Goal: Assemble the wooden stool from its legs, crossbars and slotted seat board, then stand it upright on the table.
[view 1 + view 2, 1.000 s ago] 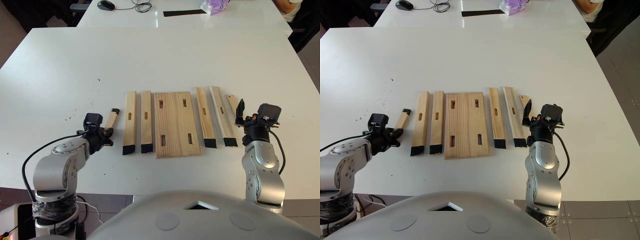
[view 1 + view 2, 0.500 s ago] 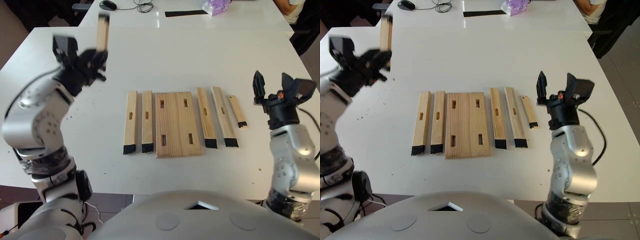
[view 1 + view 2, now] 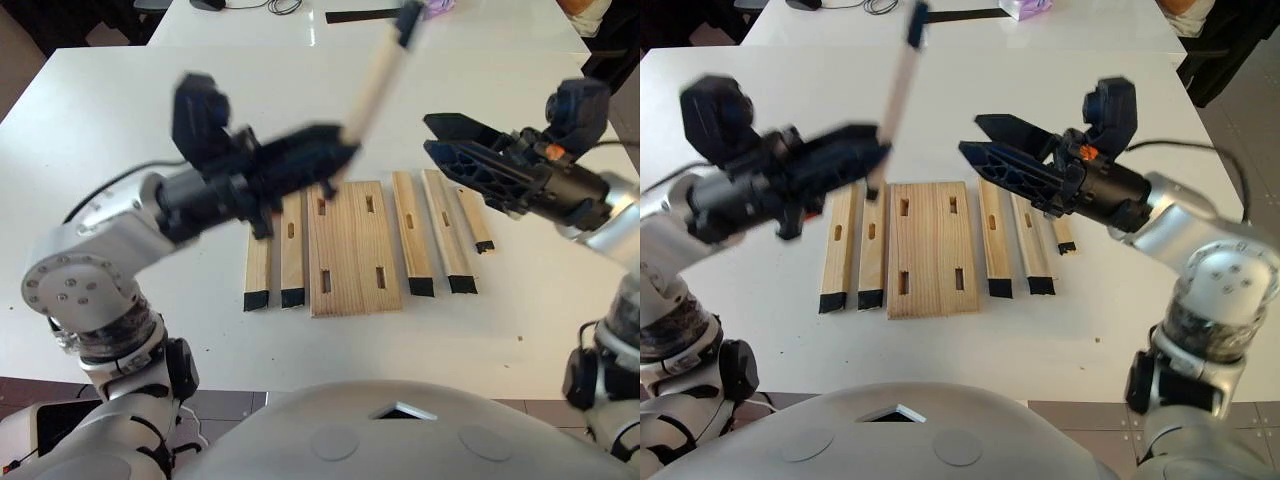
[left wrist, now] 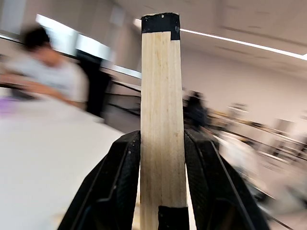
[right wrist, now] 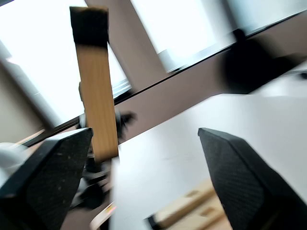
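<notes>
Clamping a crossbar (image 3: 378, 72) high above the slotted seat board (image 3: 354, 250) on the worktop (image 3: 120, 110), the left jaws grip only its lower end — it could pivot or slip if the wide-open, empty right jaws knock it.

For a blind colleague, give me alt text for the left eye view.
The left gripper holds a short wooden stick raised above the white table, opposite the open right gripper. Below lie the slotted seat board and five wooden strips.

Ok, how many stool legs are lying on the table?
4: outer left leg, inner left leg, then past the seat board, inner right leg, outer right leg.
</notes>
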Robot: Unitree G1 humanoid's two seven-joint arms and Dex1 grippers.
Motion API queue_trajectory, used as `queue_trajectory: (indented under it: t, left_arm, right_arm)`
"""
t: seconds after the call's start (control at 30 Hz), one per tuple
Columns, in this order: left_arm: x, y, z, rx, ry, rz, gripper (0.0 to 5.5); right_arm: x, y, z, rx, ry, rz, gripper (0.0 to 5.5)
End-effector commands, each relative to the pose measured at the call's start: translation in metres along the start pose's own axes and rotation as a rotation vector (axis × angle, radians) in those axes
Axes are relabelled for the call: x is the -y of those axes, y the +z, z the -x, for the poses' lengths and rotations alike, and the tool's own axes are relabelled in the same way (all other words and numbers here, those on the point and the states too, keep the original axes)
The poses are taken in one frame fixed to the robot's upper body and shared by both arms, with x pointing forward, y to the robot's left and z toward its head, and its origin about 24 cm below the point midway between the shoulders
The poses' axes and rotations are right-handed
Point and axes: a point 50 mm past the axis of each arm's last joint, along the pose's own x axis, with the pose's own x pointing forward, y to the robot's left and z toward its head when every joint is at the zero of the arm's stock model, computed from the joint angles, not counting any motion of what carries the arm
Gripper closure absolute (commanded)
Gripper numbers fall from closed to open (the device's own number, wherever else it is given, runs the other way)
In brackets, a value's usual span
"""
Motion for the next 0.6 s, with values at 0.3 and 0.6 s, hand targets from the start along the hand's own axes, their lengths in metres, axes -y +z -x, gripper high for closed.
queue_trajectory:
  t: [0.3, 0.6]
  left_arm:
    - [0.014, -0.015, -0.01, -0.077, -0.038, -0.033, 4.19]
    - [0.003, -0.016, -0.002, -0.092, 0.051, -0.035, 4.19]
  right_arm:
    - [-0.007, 0.013, -0.005, -0.179, 0.14, -0.083, 1.04]
    - [-0.011, 0.011, -0.001, -0.22, 0.137, -0.035, 1.04]
